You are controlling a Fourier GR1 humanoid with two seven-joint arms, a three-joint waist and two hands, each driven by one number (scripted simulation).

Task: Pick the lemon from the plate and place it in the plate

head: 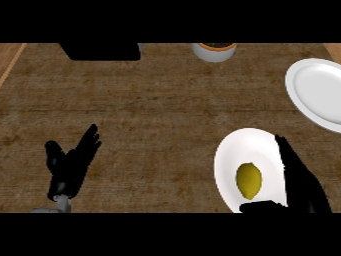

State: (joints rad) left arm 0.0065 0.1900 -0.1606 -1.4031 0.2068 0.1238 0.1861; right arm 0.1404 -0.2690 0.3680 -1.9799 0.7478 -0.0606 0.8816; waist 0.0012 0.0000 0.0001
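At lower right of the head view, a white plate (236, 150) sits on the brown wooden counter (151, 110) w/ the lemon (249, 180) lying on it, a bit below the plate's ctr, long axis running up-down in frame.

The right hand (306, 190) comes in from the bottom edge over the plate's right side. Its fingers (287, 160) are straight, pointing away from the robot, just right of the lemon. Its thumb (265, 206) sticks out to the left, just below the lemon. The hand is spread open & has hold of nothing: the lemon lies in the angle btwn thumb & fingers, w/ a strip of white plate showing around it. Can't tell if the hand touches the plate or hangs above it.

A second white plate (328, 95) lies at upper right, partly cut by the frame edge, near the first but apart from it.

The left hand (69, 162) is at lower left, resting open, fingers up, well apart from both plates, holding nothing.

Along the far edge: a black box (103, 51) left of ctr, and a small white pot (215, 51) w/ dark brown filling right of ctr.
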